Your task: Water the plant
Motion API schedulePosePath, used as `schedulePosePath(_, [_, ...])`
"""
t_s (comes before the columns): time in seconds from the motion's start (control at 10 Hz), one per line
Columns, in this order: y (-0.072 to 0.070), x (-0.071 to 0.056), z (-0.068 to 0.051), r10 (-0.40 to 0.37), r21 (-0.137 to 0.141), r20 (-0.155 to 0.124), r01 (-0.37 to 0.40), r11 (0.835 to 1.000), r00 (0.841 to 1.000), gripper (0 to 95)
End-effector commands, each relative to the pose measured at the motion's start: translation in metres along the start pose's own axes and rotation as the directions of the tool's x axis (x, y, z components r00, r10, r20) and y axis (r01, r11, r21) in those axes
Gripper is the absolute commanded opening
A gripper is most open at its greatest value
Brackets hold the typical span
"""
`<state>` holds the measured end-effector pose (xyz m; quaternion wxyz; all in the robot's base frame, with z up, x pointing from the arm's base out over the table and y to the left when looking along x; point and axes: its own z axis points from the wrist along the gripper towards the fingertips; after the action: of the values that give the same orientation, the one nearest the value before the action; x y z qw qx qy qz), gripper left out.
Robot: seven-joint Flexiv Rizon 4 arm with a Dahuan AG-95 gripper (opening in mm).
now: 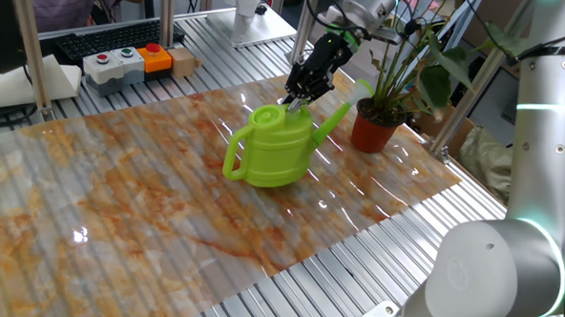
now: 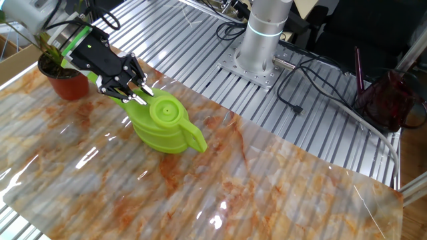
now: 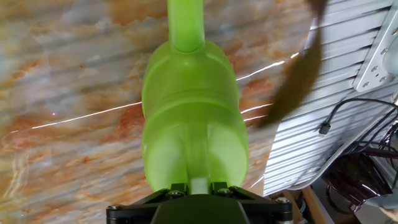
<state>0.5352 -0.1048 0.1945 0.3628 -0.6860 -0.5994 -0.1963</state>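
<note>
The plant (image 1: 421,57) has long stems and dark-green leaves and stands in a small terracotta-red pot (image 1: 374,131) at the table's far right; the pot also shows in the other fixed view (image 2: 63,79). A lime-green watering can (image 1: 273,149) stands on the marbled sheet just left of the pot, its spout pointing at the pot. My gripper (image 1: 296,101) is at the can's top, on the spout side. In the hand view the gripper (image 3: 199,185) is shut on a pale green strip of the can (image 3: 193,124). One leaf (image 3: 298,81) hangs to the right.
A button box (image 1: 125,62) and a keyboard (image 1: 105,37) lie at the back left. The arm's base (image 2: 263,40) with cables (image 2: 313,87) and a dark red watering can stand beyond the sheet, on the slatted metal table (image 2: 220,80).
</note>
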Motion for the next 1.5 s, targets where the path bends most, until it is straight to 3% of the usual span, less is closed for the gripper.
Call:
schedulePosePath(0.1, [0.0001, 0.0006, -0.0012, -0.006, 0.001, 0.002, 0.006, 1.0, 1.0, 0.0])
schedulePosePath(1.0, [0.0002, 0.0005, -0.0012, 0.014, 0.005, -0.009, -0.014, 1.0, 1.0, 0.0])
schedulePosePath(1.1, [0.0002, 0.0005, -0.0012, 0.02, 0.007, -0.017, -0.02, 1.0, 1.0, 0.0])
schedulePosePath(1.2, [0.0002, 0.0005, -0.0012, 0.033, 0.012, -0.047, -0.033, 0.999, 0.998, 0.0])
schedulePosePath(1.5, [0.0002, 0.0005, -0.0012, 0.043, 0.012, -0.057, -0.042, 0.999, 0.997, 0.0])
